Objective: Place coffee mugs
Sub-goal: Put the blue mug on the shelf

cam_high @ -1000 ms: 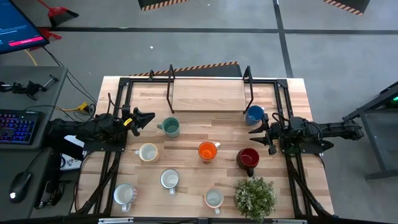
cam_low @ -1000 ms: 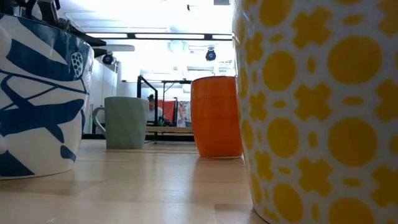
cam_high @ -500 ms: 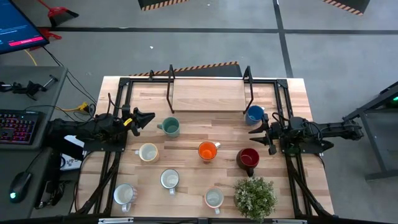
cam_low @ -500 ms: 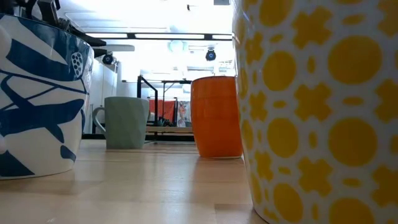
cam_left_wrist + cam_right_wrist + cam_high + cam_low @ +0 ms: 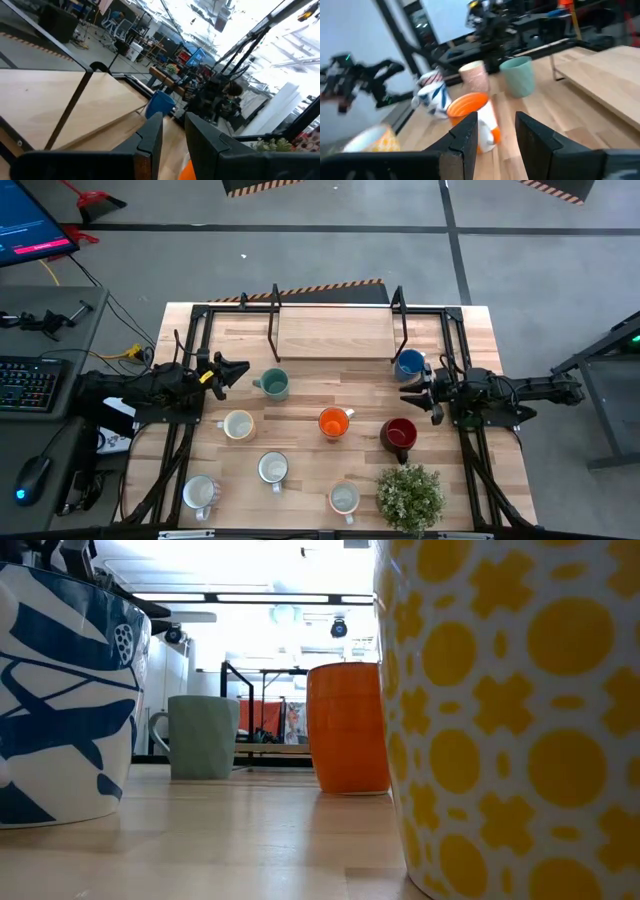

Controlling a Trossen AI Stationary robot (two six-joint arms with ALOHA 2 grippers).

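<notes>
The left hand [image 5: 232, 370] hovers at the counter's [image 5: 330, 480] nine o'clock edge, its fingers a narrow gap apart and holding nothing, aimed at the teal mug [image 5: 273, 384] just beside it, probably the next pick. Below that mug, toward seven and six o'clock, stand four pale mugs, among them a cream mug [image 5: 239, 424] and a white mug [image 5: 273, 468]. The orange mug [image 5: 334, 422] sits near the centre. A raised wooden shelf [image 5: 335, 335] at twelve o'clock looks like the likely destination and carries nothing. The dark red mug [image 5: 399, 433] and the blue mug [image 5: 409, 364] flank the right hand [image 5: 420, 394] at three o'clock, which is parted moderately and empty. In the low view, a patterned mug close to the lens hides the right arm.
</notes>
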